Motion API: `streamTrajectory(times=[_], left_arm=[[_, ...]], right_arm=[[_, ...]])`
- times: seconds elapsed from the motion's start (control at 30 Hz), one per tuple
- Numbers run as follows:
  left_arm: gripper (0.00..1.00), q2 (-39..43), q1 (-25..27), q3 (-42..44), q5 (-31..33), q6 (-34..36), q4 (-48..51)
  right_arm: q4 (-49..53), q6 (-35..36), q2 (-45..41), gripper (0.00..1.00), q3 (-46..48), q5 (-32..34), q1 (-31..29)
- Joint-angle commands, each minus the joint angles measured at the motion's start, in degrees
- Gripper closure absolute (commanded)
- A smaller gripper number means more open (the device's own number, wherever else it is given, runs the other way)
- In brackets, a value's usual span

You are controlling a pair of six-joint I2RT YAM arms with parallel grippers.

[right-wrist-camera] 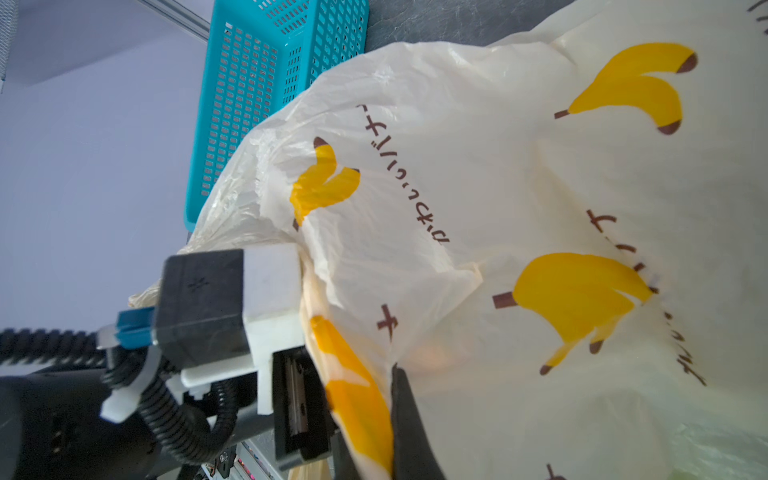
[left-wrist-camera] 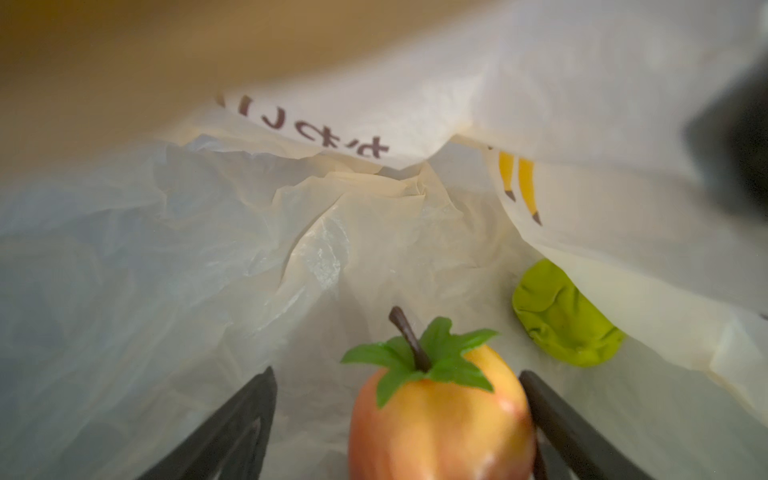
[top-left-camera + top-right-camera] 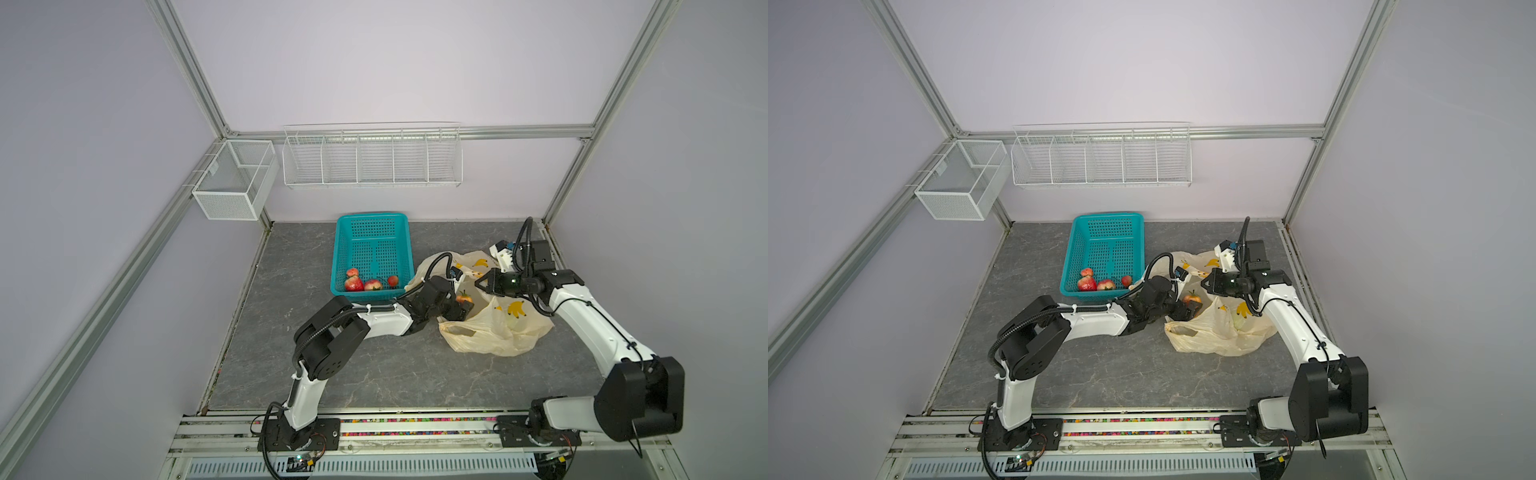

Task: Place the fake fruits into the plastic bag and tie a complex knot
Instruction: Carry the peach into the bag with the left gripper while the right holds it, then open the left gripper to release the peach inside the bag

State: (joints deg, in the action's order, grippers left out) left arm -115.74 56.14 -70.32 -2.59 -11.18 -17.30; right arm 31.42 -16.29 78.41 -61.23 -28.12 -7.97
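The plastic bag (image 3: 498, 332) (image 3: 1221, 334) lies on the grey tabletop with its mouth towards the basket. My right gripper (image 3: 480, 283) (image 1: 374, 415) is shut on the plastic bag's (image 1: 457, 166) upper rim and holds it up. My left gripper (image 3: 463, 306) (image 2: 397, 372) is open inside the mouth. Between its fingers (image 2: 249, 407) sits a red-yellow fake fruit (image 2: 440, 415) (image 3: 463, 298) with a green leaf collar, close against one finger and apart from the other. A yellow-green fruit (image 2: 561, 320) lies deeper in the bag. Several red fruits (image 3: 354, 284) lie in the teal basket (image 3: 345, 249).
The teal basket (image 3: 1075, 253) stands just behind the left arm, touching the bag. Two white wire racks (image 3: 372, 158) (image 3: 232, 178) hang on the back wall and left frame. Open grey tabletop (image 3: 374, 374) lies in front of the bag.
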Motion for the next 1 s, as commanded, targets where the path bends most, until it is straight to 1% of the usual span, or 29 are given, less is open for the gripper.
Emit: streamTrajectory(times=[0.0,0.03,0.23,0.33,0.47,0.53,0.6,0.67,0.7,0.83,0.9,0.97], left_arm=[[0.03,-0.2,-0.3,-2.7,0.0,-1.8,-4.6],[0.0,-0.1,-0.4,-2.5,-0.1,-2.1,-4.8],[0.01,1.2,-1.3,-0.9,-1.5,-4.0,-6.0],[0.01,2.1,-1.4,0.1,-1.8,-3.6,-6.3],[0.01,0.2,-1.4,-1.2,-2.7,-2.2,-3.6],[0.01,-0.6,-1.3,-2.3,-1.0,0.9,0.2],[0.01,-0.4,-0.7,-1.8,1.8,7.0,2.3],[0.01,0.8,0.1,0.1,3.9,14.7,1.9],[0.01,1.5,0.2,1.4,4.2,17.5,0.6],[0.01,4.4,0.1,9.2,1.8,27.3,-10.1],[0.02,5.1,0.0,10.6,2.5,28.8,-12.4],[0.04,6.0,-0.7,12.0,0.6,31.0,-14.6]], right_arm=[[-0.1,0.8,0.6,0.93,0.1,0.6,-0.1],[0.0,0.9,0.6,0.93,0.1,0.9,-0.2],[0.3,1.4,0.7,0.93,-0.4,1.3,0.1],[0.2,1.5,0.7,0.93,-0.3,1.3,0.1],[-0.1,1.3,0.9,0.93,0.0,0.7,0.1],[0.2,1.4,0.7,0.93,-0.1,0.9,0.1],[0.7,1.8,0.3,0.93,-0.4,1.5,0.3],[1.4,2.2,0.1,0.93,-1.0,2.1,0.6],[1.5,2.3,0.1,0.93,-1.2,2.1,0.7],[1.0,1.8,0.7,0.93,-1.5,1.2,0.8],[0.8,1.7,0.9,0.93,-1.5,0.9,0.8],[1.1,1.8,0.8,0.93,-1.5,1.1,0.8]])
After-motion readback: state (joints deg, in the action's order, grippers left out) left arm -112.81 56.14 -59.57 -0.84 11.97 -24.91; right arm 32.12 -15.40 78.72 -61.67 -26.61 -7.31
